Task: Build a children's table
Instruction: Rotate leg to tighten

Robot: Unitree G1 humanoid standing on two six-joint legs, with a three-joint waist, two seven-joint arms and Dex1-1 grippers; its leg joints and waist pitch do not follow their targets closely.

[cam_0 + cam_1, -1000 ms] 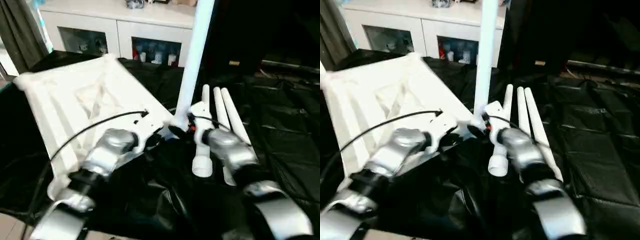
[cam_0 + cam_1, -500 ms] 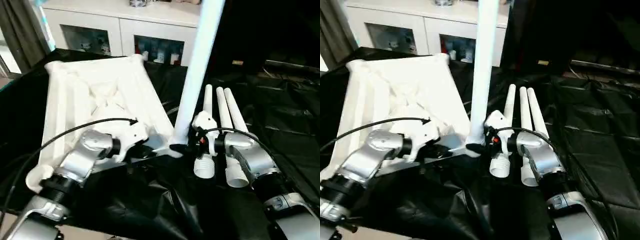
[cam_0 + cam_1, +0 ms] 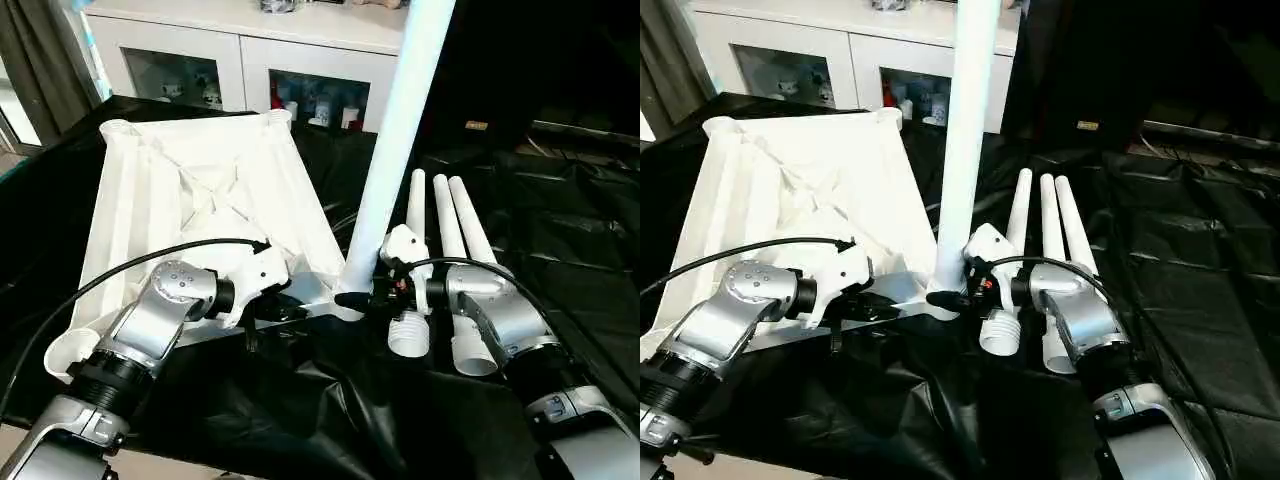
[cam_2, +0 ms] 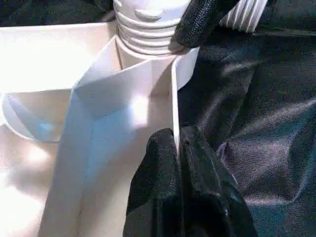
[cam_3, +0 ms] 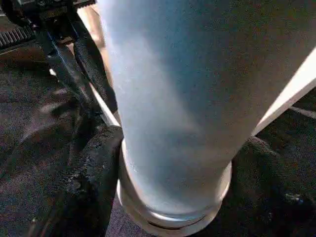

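The children's table's white tabletop (image 3: 190, 190) lies with its ribbed underside up on black sheeting. One long white leg (image 3: 395, 150) stands upright in the near right corner socket (image 4: 148, 64), its threaded end showing in the left wrist view. My right gripper (image 3: 355, 297) is shut on this leg's base, one black finger (image 5: 94, 173) on each side. My left gripper (image 4: 176, 148) is shut on the tabletop's thin near rim beside that socket. Three loose legs (image 3: 445, 225) lie side by side just right of the upright one.
The big table's black sheeting (image 3: 570, 250) spreads right of the loose legs and bunches in folds near its front edge. A white cabinet (image 3: 250, 55) with glass doors stands behind. A black cable (image 3: 130, 270) arcs over my left forearm.
The tabletop has turned clockwise on the sheeting. The leg stays upright in its corner socket, and both grippers have moved with the tabletop.
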